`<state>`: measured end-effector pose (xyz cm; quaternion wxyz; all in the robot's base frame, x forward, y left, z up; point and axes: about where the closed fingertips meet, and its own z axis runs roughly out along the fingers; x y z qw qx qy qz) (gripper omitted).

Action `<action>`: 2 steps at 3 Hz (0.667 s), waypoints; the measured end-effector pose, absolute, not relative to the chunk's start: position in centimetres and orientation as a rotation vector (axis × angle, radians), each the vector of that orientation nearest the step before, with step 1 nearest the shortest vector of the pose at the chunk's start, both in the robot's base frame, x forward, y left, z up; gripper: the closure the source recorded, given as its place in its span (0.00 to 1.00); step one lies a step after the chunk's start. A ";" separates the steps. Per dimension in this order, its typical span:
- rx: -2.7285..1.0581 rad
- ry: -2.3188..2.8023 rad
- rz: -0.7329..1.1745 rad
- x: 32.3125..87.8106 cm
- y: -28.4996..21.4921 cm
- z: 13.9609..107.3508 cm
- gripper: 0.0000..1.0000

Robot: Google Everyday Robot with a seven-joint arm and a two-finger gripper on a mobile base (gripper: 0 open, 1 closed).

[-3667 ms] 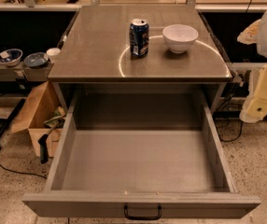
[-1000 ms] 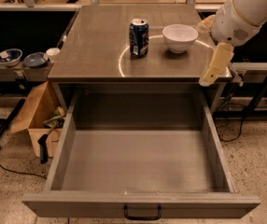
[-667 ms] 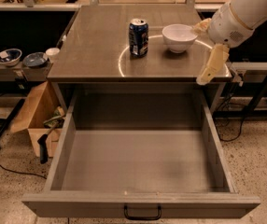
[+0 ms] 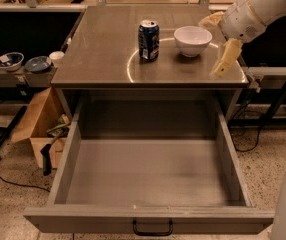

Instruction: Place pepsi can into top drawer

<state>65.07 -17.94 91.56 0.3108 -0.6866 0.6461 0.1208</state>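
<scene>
I judge the task to be only at its beginning. The top drawer (image 4: 153, 176) stands pulled out with nothing inside, so that part is ready. The pepsi can (image 4: 148, 40) is upright on the worktop (image 4: 98, 49) and not yet grasped. My hand (image 4: 214, 45) hangs over the right edge of the worktop, spread wide and holding nothing. The can lies well to its left, with the white bowl (image 4: 193, 40) between them, just beside the hand. What is left: reach, grasp, carry, lower into the drawer.

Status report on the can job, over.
Gripper open, right of white bowl. Pepsi can upright on tabletop, ungrasped. Top drawer open. Bowl between gripper and can.
</scene>
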 end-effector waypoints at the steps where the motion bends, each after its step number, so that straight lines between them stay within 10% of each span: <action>1: -1.813 1.706 0.318 65.1 -17.9 91.6 0.00; 2: -1.802 1.726 0.319 65.4 -18.1 91.0 0.00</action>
